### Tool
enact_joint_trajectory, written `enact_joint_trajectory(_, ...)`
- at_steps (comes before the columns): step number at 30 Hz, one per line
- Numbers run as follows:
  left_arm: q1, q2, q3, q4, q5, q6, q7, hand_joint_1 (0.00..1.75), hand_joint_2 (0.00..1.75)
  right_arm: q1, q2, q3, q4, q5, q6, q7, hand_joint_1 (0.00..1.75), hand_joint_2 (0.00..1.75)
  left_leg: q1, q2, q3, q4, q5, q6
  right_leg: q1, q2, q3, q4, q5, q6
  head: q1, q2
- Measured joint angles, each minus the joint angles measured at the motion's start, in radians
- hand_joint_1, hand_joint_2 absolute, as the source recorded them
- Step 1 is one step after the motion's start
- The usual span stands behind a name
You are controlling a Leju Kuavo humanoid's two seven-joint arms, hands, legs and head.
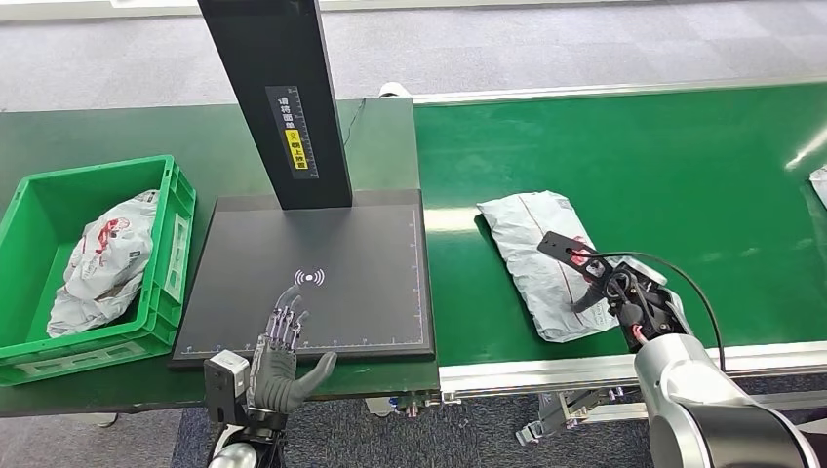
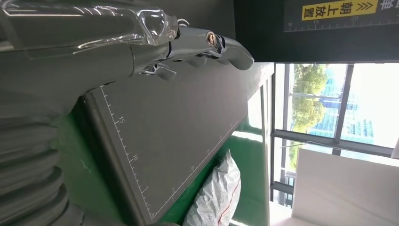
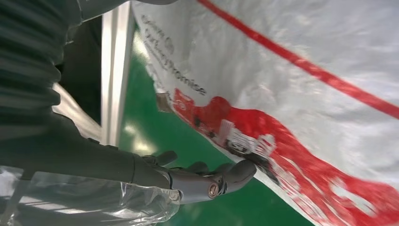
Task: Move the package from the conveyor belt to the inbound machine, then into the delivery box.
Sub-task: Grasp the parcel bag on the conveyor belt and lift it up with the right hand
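The package [image 1: 534, 246], a crumpled white mailer with red print, lies flat on the green conveyor belt [image 1: 634, 156] just right of the inbound machine's black plate [image 1: 322, 292]. My right hand [image 1: 620, 292] hovers over the package's near right end. In the right wrist view its fingers [image 3: 211, 181] are stretched out, with a fingertip touching the package [image 3: 291, 70] at its red print and nothing clasped. My left hand [image 1: 283, 349] is open with fingers spread over the plate's front edge. The left wrist view has its fingers [image 2: 207, 44] above the plate [image 2: 169, 127] and the package [image 2: 216, 194] beyond.
A green crate [image 1: 27, 200] at the left holds another white bag [image 1: 102, 258]. The machine's black column [image 1: 283, 97] rises at the back of the plate. A further white parcel [image 1: 819, 182] peeks in at the belt's right edge. The belt's metal rail [image 1: 546, 369] runs along the front.
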Motion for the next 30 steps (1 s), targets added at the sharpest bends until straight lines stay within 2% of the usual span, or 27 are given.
enact_joint_trajectory(1,-0.001,0.0,0.001,0.002,0.0,0.0,0.0,0.0,1.75,0.002,0.0,0.001,0.001,0.012,0.006,0.009,0.21,1.75,0.0,0.0,0.0,0.0,0.0,0.0,0.0,0.0,0.0,0.0,0.0,0.0,0.0,0.0)
enact_joint_trajectory(4,-0.004,0.0,0.004,0.009,0.0,0.0,0.0,0.0,1.75,0.009,0.0,0.002,0.004,0.031,0.016,0.019,1.5,1.75,0.0,0.0,0.0,0.0,0.0,0.0,0.0,0.0,0.0,0.0,0.0,0.0,0.0,0.0)
enact_joint_trajectory(5,-0.004,0.0,0.005,0.012,0.0,0.0,0.0,0.0,1.75,0.013,0.0,0.002,0.005,0.034,0.019,0.019,1.74,1.75,0.0,0.0,0.0,0.0,0.0,0.0,0.0,0.0,0.0,0.0,0.0,0.0,0.0,0.0)
enact_joint_trajectory(19,-0.014,-0.003,0.014,0.029,-0.002,0.003,-0.001,0.0,1.75,0.034,0.0,0.002,0.01,0.063,0.05,-0.006,1.75,1.75,0.0,0.0,0.0,0.0,0.0,0.0,0.0,0.0,0.0,0.0,0.0,0.0,0.0,0.0)
enact_joint_trajectory(30,-0.015,-0.008,0.017,0.029,-0.014,0.027,0.007,0.0,1.75,0.043,0.015,0.004,0.012,0.079,0.074,-0.139,1.75,1.75,0.0,0.0,0.0,0.0,0.0,0.0,0.0,0.0,0.0,0.0,0.0,0.0,0.0,0.0)
